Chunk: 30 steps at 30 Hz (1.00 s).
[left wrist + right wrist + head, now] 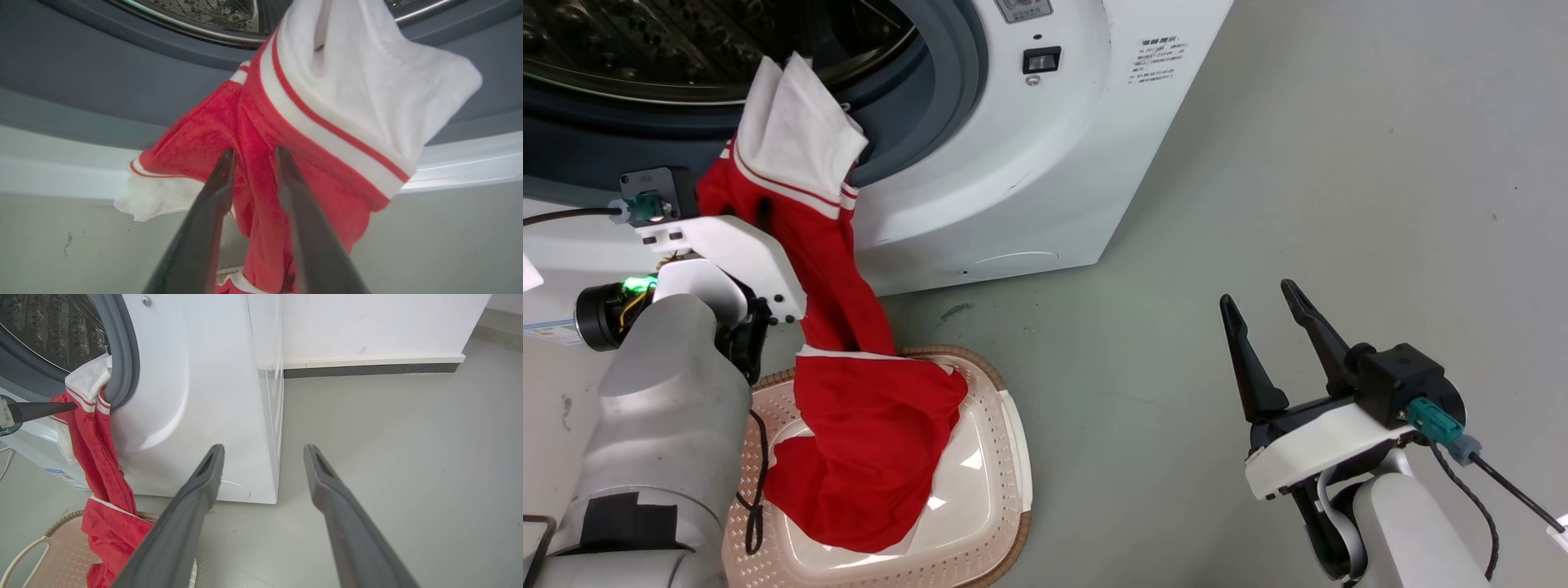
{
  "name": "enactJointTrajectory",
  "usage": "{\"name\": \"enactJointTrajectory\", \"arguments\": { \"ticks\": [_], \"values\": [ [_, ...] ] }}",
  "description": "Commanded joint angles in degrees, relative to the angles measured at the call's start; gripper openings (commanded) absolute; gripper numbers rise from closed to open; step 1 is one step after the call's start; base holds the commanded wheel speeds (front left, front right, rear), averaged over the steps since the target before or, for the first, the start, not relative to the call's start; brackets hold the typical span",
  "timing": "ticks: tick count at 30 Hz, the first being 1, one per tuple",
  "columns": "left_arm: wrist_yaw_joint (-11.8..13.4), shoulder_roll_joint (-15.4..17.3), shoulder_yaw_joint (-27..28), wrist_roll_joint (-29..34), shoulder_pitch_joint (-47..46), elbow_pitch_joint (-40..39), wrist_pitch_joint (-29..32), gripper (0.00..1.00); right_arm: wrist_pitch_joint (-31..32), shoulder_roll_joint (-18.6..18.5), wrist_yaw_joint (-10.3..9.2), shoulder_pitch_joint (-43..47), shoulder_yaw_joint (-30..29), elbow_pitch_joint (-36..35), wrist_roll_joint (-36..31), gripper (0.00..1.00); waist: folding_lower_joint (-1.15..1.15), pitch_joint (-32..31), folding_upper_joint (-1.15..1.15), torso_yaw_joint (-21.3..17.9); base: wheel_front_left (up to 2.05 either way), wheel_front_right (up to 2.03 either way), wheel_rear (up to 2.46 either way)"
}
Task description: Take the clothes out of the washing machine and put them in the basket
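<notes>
At the left, the left tool (253, 161) has its two fingers still apart but closing on a fold of the red clothes (866, 425), about to grip high up so the garment hangs free of the drum; the white-panelled top end rests against the grey porthole rim (947, 90), while the lower red part already lies heaped in the basket (1011, 425), which sits on the floor (1258, 163) just below the opening, probably so the load can simply be lowered in; the washing machine (1029, 163) carries a small printed label (1158, 59) on its front corner and a panel at its top edge, both too small to read; at the right, the right tool (1258, 291) hovers over bare floor, fingers spread wide and holding nothing, seemingly kept out of the way.
</notes>
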Motion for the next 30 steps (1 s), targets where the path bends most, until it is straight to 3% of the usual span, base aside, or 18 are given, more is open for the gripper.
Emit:
{"name": "enactJointTrajectory", "arguments": {
  "ticks": [1, 17, 30],
  "values": [
    [-0.03, 0.21, -0.08, -0.42, -0.59, 0.22, -0.4, 0.0, -0.31, 0.06, -0.04, -0.71, 0.06, 0.31, 0.21, 1.0, 0.0, -0.02, 0.0, -0.11, 0.0, 0.0, 0.0],
    [0.16, -3.0, 0.07, -2.19, 8.48, -2.04, -7.79, 0.0, 0.28, 0.04, -0.04, 1.76, -1.78, 1.66, -0.56, 1.0, 0.0, -7.68, 0.0, 2.61, 0.0, 0.0, 0.0],
    [0.67, -8.34, 0.03, -1.66, 27.35, -21.28, -8.1, 0.0, 2.31, 0.05, -0.04, 5.83, -3.13, 0.22, -1.23, 1.0, 0.0, -14.18, 0.0, 5.4, 0.0, 0.0, 0.0]
  ]
}}
